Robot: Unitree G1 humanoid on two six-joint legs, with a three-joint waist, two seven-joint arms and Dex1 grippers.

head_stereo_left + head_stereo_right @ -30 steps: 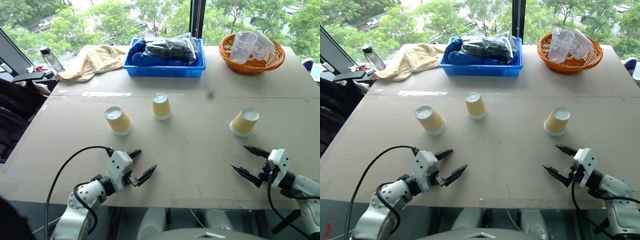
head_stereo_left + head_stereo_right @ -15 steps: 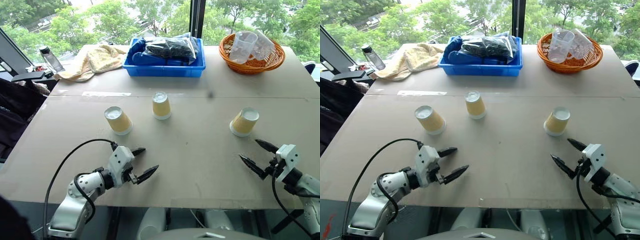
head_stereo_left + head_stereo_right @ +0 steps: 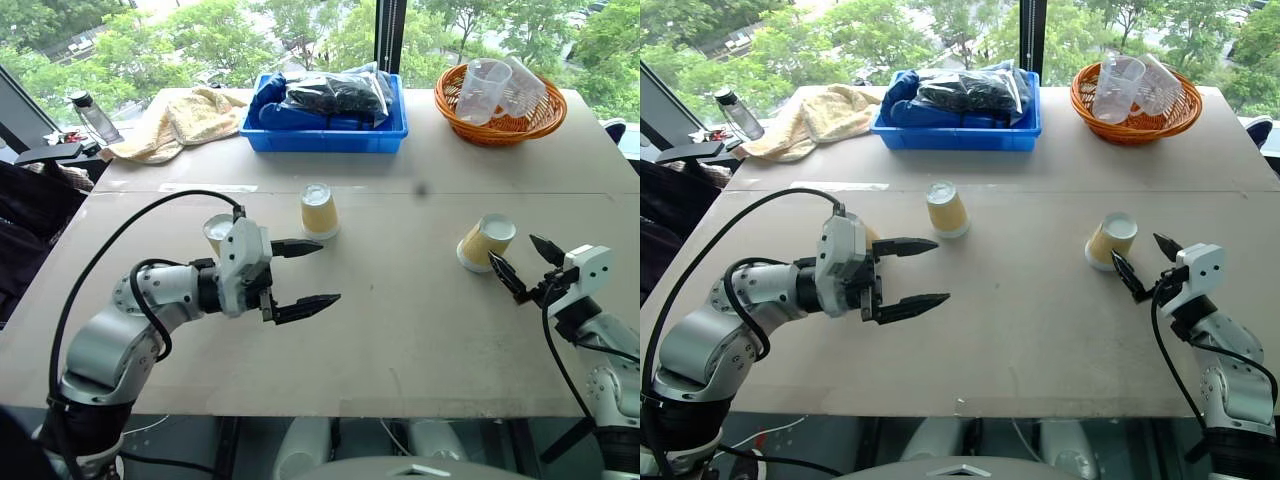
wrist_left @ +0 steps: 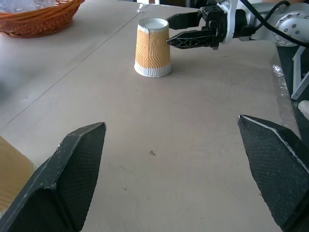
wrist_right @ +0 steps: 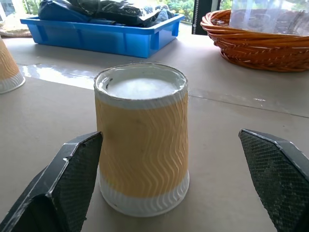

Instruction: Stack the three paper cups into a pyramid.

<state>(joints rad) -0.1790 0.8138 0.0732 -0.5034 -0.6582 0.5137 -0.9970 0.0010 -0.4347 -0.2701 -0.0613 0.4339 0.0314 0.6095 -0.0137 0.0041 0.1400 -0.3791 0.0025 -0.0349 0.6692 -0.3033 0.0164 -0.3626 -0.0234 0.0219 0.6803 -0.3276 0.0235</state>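
Observation:
Three tan paper cups stand upside down on the table. The left cup (image 3: 213,231) is partly hidden behind my left gripper's body. The middle cup (image 3: 319,211) stands just beyond that gripper's far fingertip. The right cup (image 3: 485,243) sits apart on the right. My left gripper (image 3: 325,272) hovers open above the table, pointing right, with nothing between its fingers. My right gripper (image 3: 511,248) is open close beside the right cup, pointing at it. In the right wrist view, that cup (image 5: 142,150) stands just ahead of the open fingers (image 5: 63,188).
A blue bin (image 3: 328,134) holding dark bags stands at the back centre, and a wicker basket (image 3: 503,122) of clear plastic cups at the back right. A cream towel (image 3: 180,120) and a bottle (image 3: 85,113) lie at the back left. The table (image 3: 400,330) has a seam across it.
My left gripper has risen from the table's near edge and moved in beside the left and middle cups. My right gripper has moved forward and up to the right cup. Both stayed open.

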